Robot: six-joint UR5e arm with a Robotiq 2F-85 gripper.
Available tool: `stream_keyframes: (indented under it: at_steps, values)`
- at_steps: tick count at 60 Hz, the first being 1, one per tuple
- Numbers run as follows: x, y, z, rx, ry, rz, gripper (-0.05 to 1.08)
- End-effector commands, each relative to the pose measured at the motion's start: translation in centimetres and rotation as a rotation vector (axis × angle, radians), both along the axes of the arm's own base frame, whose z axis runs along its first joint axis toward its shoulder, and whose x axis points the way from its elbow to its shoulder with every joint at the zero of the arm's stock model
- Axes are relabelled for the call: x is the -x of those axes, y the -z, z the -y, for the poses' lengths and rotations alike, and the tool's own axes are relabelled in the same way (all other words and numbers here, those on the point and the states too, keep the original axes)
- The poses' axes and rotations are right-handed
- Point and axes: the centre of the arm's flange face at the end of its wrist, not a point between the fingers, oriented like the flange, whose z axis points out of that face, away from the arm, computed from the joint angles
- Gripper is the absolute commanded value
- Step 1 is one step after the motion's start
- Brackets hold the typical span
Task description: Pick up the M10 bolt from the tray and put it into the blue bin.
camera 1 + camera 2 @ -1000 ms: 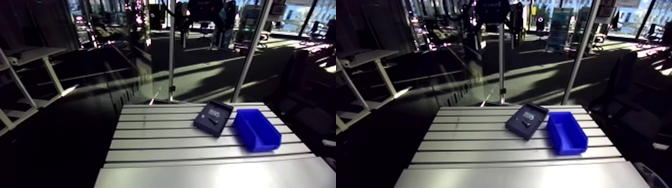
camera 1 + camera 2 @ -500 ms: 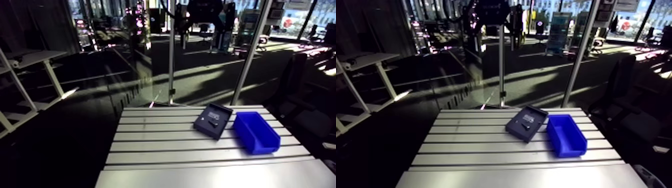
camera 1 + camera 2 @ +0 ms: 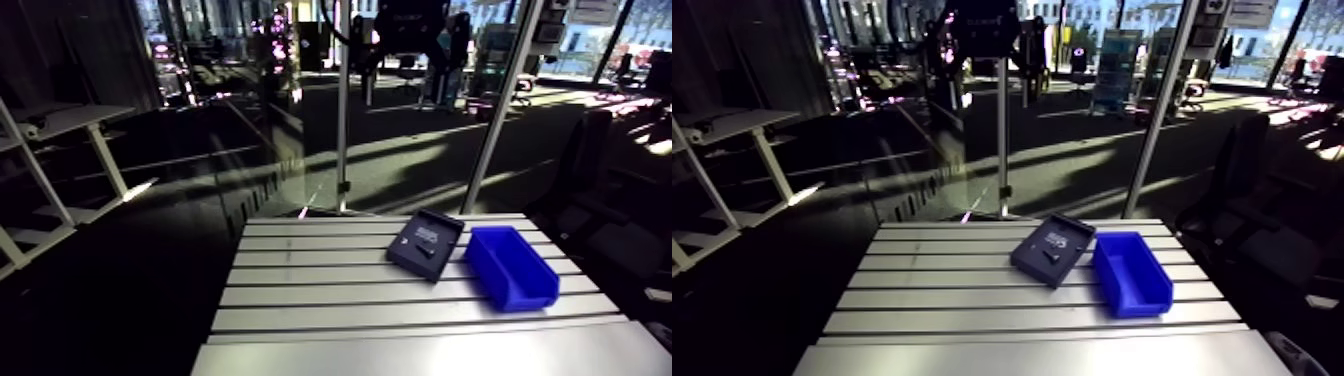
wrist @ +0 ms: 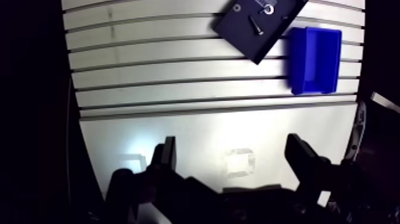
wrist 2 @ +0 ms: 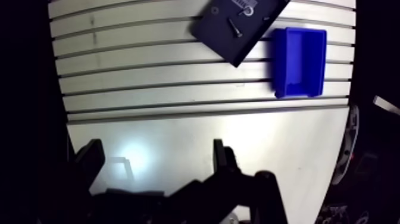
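In the wrist view the pincer (image 4: 232,152) gapes wide and empty above bare worktop (image 4: 178,77). Well ahead, the M10 bolt (image 4: 255,25) lies in the dark tray (image 4: 238,30), just beside the blue bin (image 4: 296,59). In the arm view, tray, bolt and bin sit where they did earlier; only the camera has shifted.

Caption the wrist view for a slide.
Open gripper over the slotted table, with the bolt in the dark tray ahead and the blue bin beside it.

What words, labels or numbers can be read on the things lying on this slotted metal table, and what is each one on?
Nothing can be quoted.
dark flat rectangular tray: a pale label patch on its floor, print too small and blurred to read.
blue plastic open bin: no text shows.
slotted aluminium table: no text shows.
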Motion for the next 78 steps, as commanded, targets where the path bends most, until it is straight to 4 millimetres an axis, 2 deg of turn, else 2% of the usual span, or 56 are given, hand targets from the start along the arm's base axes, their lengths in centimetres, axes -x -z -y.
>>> stream_keyframes:
  at_steps: [1, 11, 17, 26, 28, 32, 42, 44, 49, 51, 55, 58, 60, 69, 78]
  values:
    - [0.0, 0.0, -0.4, -0.003, 0.0, -0.001, 0.0]
    - [0.3, -0.3, -1.3, -0.005, -0.004, -0.012, 0.0]
    - [1.1, -0.1, -1.4, -0.009, -0.079, -0.046, 0.0]
    - [2.6, 0.4, -4.2, -0.016, -0.197, -0.095, 0.01]
    - [3.4, 1.4, -6.0, -0.013, -0.228, -0.076, 0.01]
    - [4.1, 2.3, -7.2, -0.008, -0.268, -0.063, 0.01]
    - [6.2, 4.5, -8.1, -0.003, -0.378, -0.054, 0.01]
    - [6.9, 5.7, -8.6, 0.002, -0.406, -0.044, 0.01]
    - [7.5, 6.7, -9.0, 0.006, -0.426, -0.037, 0.01]
    - [8.5, 8.1, -9.2, 0.017, -0.446, -0.038, 0.01]
    - [9.5, 9.5, -9.6, 0.023, -0.465, -0.04, 0.01]
    - [9.9, 10.2, -10.0, 0.023, -0.472, -0.039, 0.01]
    - [10.6, 11.4, -10.6, 0.029, -0.478, -0.035, 0.01]
    - [12.2, 14.7, -11.5, 0.04, -0.464, -0.022, 0.01]
    - [12.9, 16.3, -13.1, 0.045, -0.435, -0.009, 0.01]
